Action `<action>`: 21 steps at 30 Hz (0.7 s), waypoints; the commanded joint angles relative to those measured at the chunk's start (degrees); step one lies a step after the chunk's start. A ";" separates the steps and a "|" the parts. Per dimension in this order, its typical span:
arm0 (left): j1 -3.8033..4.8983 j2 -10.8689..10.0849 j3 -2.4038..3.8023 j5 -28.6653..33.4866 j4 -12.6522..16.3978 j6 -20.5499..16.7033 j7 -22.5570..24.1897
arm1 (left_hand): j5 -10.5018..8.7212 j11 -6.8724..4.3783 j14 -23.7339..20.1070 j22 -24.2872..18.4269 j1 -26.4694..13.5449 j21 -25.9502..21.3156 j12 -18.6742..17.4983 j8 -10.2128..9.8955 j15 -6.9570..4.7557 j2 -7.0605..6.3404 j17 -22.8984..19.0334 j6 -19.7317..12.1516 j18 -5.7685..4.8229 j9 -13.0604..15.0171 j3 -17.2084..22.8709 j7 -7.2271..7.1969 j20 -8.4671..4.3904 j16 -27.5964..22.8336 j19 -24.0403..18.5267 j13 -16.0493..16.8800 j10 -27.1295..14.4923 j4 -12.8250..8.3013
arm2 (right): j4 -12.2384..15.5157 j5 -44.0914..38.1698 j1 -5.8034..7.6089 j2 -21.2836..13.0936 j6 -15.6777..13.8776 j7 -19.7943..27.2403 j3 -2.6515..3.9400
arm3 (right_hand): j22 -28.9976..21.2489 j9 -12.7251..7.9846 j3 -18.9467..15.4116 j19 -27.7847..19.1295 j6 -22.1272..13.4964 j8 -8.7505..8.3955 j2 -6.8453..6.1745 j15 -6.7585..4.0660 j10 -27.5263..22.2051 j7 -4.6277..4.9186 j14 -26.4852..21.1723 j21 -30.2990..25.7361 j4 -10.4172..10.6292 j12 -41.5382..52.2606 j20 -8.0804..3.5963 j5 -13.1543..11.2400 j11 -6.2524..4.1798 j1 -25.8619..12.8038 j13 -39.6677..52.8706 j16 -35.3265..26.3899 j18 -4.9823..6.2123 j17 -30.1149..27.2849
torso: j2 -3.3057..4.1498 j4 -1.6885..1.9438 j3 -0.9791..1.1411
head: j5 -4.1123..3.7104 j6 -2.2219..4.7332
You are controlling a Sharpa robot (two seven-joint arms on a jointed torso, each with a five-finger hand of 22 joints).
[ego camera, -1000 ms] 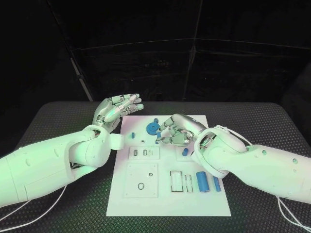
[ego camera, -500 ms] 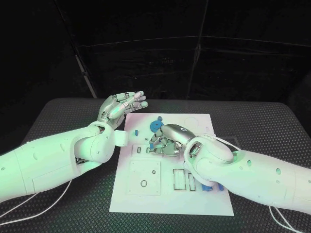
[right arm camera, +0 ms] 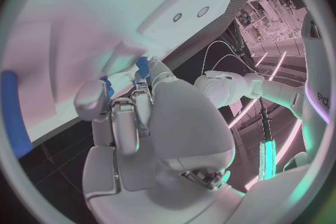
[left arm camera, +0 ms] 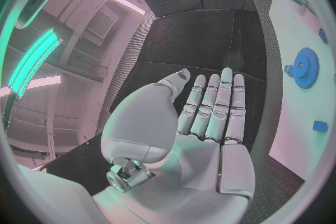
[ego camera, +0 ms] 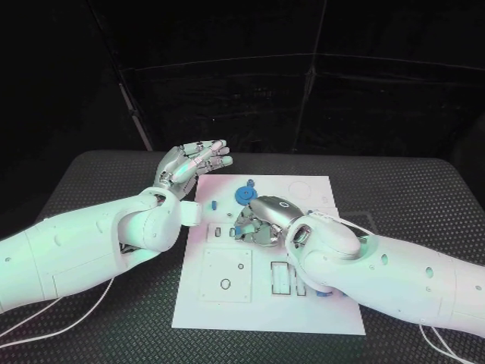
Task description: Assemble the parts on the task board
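We found the left hand (ego camera: pixel 190 164) raised beside the task board's (ego camera: pixel 267 303) far left corner, fingers straight, spread, holding nothing. The right hand (ego camera: pixel 261 220) lay over the board's middle, fingers curled, pinching a small blue part (right arm camera: pixel 143 64) above the board.

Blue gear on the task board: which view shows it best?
Left wrist view: the blue gear shows unobstructed, teeth visible, beyond the open left hand. Head view shows the gear smaller, just beyond the right hand. I can't pick it out in the right wrist view.
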 commanded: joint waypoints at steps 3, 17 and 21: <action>0.11 0.06 0.05 0.10 0.10 0.76 0.27 | 0.03 0.01 0.41 -0.05 -0.60 0.04 -0.32 -0.21 -0.03 0.10 -0.10 0.22 0.77 -0.04 0.29 1.34 -0.12 -0.32 0.36 -0.05 0.47 0.00 | -0.26 -2.29 0.02 0.17 1.19 -1.54 0.00 | 0.04 0.03 -0.06 -0.04 1.22 0.30 0.00 -0.35 1.05 -0.92 5.03 -0.03 0.16 -0.19 -0.31 -0.16 -1.48 -0.62 0.43 0.08 -0.53 10.74 | 0.00 0.00 -0.01 | -0.03 -0.14; 0.11 0.12 0.05 0.10 0.08 0.79 0.24 | 0.03 0.01 0.43 -0.07 -0.60 0.03 -0.35 -0.23 -0.03 0.09 -0.11 0.23 0.77 -0.04 0.31 1.34 -0.12 -0.36 0.37 -0.05 0.48 0.00 | -1.32 -2.65 -0.27 0.67 1.63 -2.32 0.00 | 0.05 0.01 -0.08 -0.03 1.20 0.28 -0.09 -0.35 1.01 -0.91 5.03 -0.04 0.18 -0.26 -0.30 -0.15 -1.47 -0.72 0.37 0.08 -0.53 10.74 | -0.01 0.01 -0.05 | 0.13 -0.24; 0.11 0.12 0.05 0.10 0.09 0.80 0.20 | 0.03 0.01 0.43 -0.07 -0.60 0.03 -0.35 -0.23 -0.03 0.09 -0.11 0.23 0.77 -0.04 0.31 1.34 -0.12 -0.36 0.37 -0.05 0.48 0.00 | -1.48 -2.66 -0.30 0.81 2.12 -2.26 0.00 | -0.06 -0.05 -0.14 -0.08 1.04 0.16 -0.27 -0.32 0.92 -0.84 5.00 -0.10 0.24 -0.39 -0.29 -0.13 -1.43 -0.96 0.25 0.03 -0.51 10.60 | 0.01 0.00 -0.03 | 0.19 -0.34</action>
